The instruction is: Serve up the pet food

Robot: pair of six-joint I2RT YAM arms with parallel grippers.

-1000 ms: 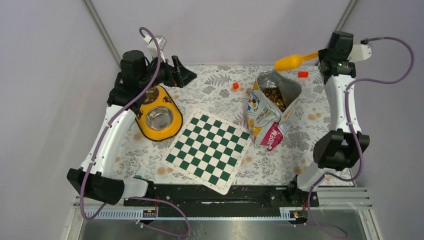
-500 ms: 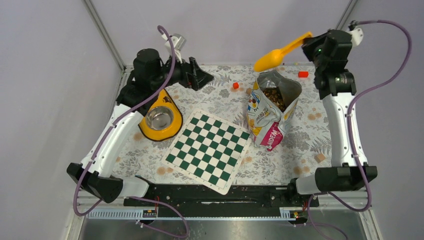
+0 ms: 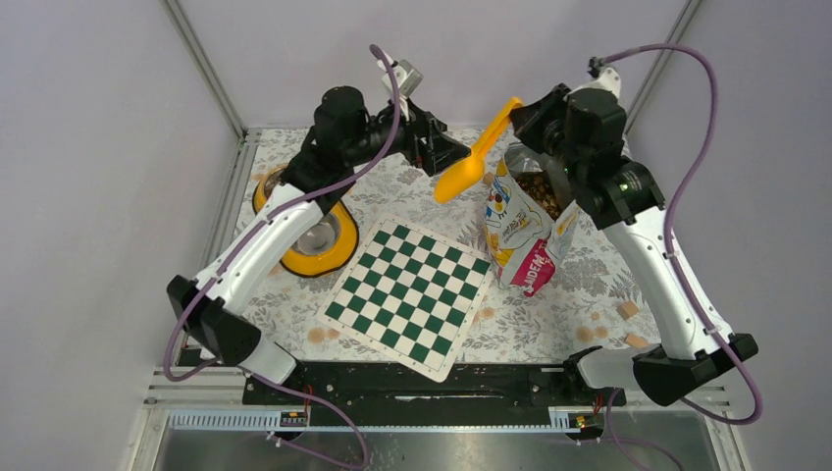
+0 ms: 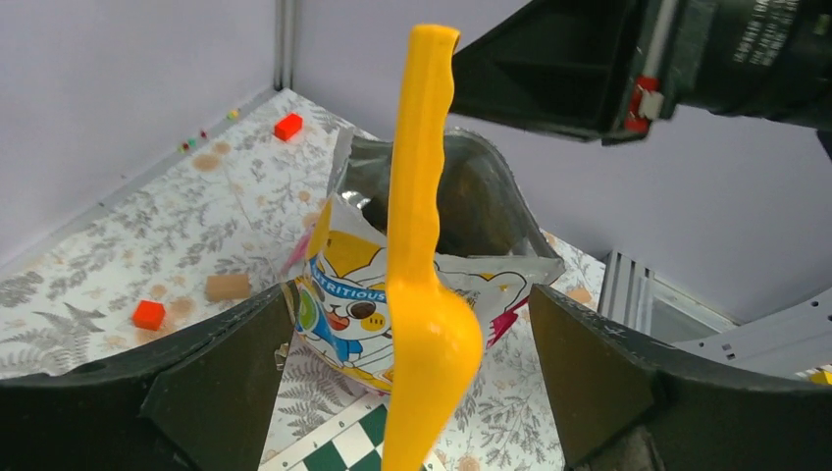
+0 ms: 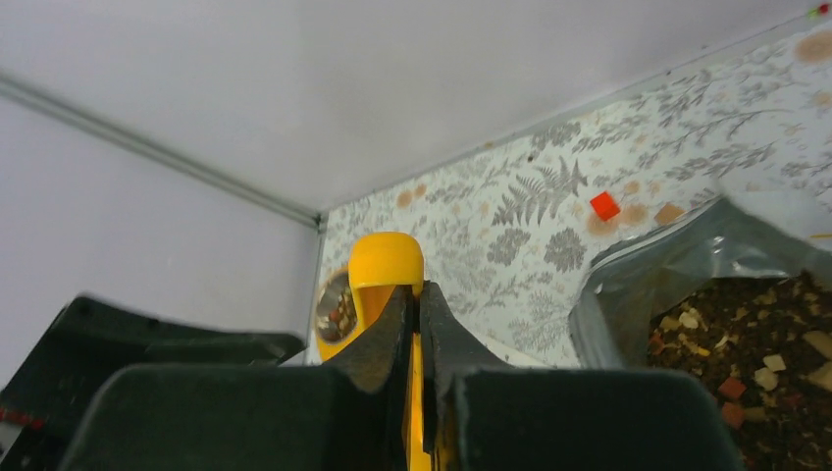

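The right gripper [image 3: 518, 110] is pinching the yellow scoop [image 3: 469, 162] by its handle, seemingly offering it to the left gripper [image 3: 449, 155], whose jaws are gaping wide toward it, holding nothing; next they need closing on it squarely. The pet food [image 3: 540, 191], loose brown and tan kibble, is sitting inside the open bag [image 3: 520, 245], well apart from the bowl [image 3: 294, 263]

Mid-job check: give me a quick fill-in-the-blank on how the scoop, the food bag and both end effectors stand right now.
1. The right end effector is shut on the yellow scoop's ____.
2. The left end effector is ____, with one finger on either side of the scoop.
3. The pet food lies inside the standing ____.
4. The chessboard's squares are white and ____.
Missing words: handle; open; bag; green.
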